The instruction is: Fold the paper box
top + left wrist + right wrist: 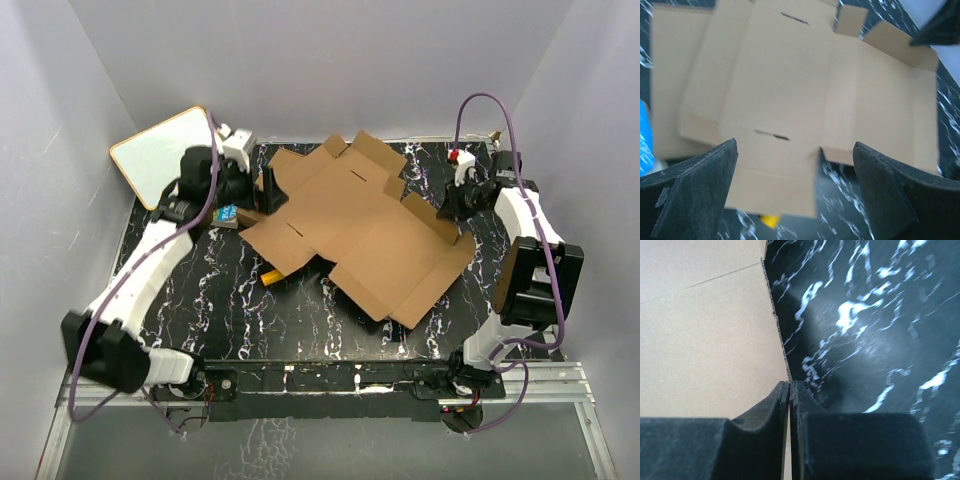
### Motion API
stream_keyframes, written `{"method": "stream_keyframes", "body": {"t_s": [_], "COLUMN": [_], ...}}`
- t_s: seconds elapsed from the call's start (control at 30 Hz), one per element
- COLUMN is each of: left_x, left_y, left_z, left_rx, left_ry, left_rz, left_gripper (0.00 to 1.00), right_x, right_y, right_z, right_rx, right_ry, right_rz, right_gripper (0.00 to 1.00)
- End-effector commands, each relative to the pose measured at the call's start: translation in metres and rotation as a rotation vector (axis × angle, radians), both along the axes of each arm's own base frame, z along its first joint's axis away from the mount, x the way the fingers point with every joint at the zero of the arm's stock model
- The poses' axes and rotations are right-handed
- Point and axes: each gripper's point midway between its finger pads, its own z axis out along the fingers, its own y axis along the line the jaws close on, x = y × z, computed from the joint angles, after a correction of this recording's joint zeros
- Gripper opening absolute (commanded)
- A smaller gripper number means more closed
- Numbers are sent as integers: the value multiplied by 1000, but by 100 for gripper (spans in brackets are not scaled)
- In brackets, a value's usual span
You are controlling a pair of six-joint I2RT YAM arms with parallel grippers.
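1. Table (200, 310), one: black, white-veined top that bears everything listed here.
2. Paper box (350, 220), one: brown die-cut cardboard lying opened out at the table's middle, between the two grippers. Most panels are flat, and some far and right-hand flaps are tilted up. Two slits show in the left wrist view. Judged barely begun, since no walls are standing.
3. Arms, two: one reaches in from each near corner, which puts one gripper at each side of the box, probably to work opposite flaps.
4. White board (165, 155), one: orange-rimmed, leaning at the far left corner, apart from the work.
5. Plain brown flat piece (665, 90), one: it lies partly under the box's left side.
6. Left gripper (795, 147), one: fingers spread wide with nothing between them, hovering over the box's left edge, likely lined up for a flap.
7. Right gripper (790, 390), one: fingers pressed together, apparently pinching the box's right edge, likely to lift or steady it.
8. Blue item (225, 213), one: beside the left gripper; what it is cannot be told.
9. Yellow item (272, 276), one: it pokes out from under the box's near-left edge.
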Motion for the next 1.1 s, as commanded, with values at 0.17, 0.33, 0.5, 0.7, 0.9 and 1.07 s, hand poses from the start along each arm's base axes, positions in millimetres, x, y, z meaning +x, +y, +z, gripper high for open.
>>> {"method": "stream_keyframes", "body": {"t_s": [0.17, 0.33, 0.5, 0.7, 0.9, 1.07], "left_x": [153, 190, 214, 227, 228, 227], "left_y": [31, 7, -6, -32, -44, -39], "left_z": [-61, -89, -79, -62, -76, -102], "left_rx": [130, 52, -22, -213, -323, -273], "left_ry": [206, 307, 188, 167, 259, 317], "left_rz": [60, -28, -62, -141, -170, -127], "left_gripper": [96, 90, 91, 92, 83, 79], "right_x": [65, 81, 86, 85, 84, 86], "right_y": [-45, -56, -55, -52, -48, -47], "right_z": [12, 7, 8, 13, 24, 36], "right_rx": [-202, -245, -248, -253, -249, -255], "right_ry": [-92, -102, -123, -159, -198, -234], "right_rz": [-4, -9, 14, 43, 65, 77], "right_gripper": [8, 8, 8, 8, 8, 8]}}
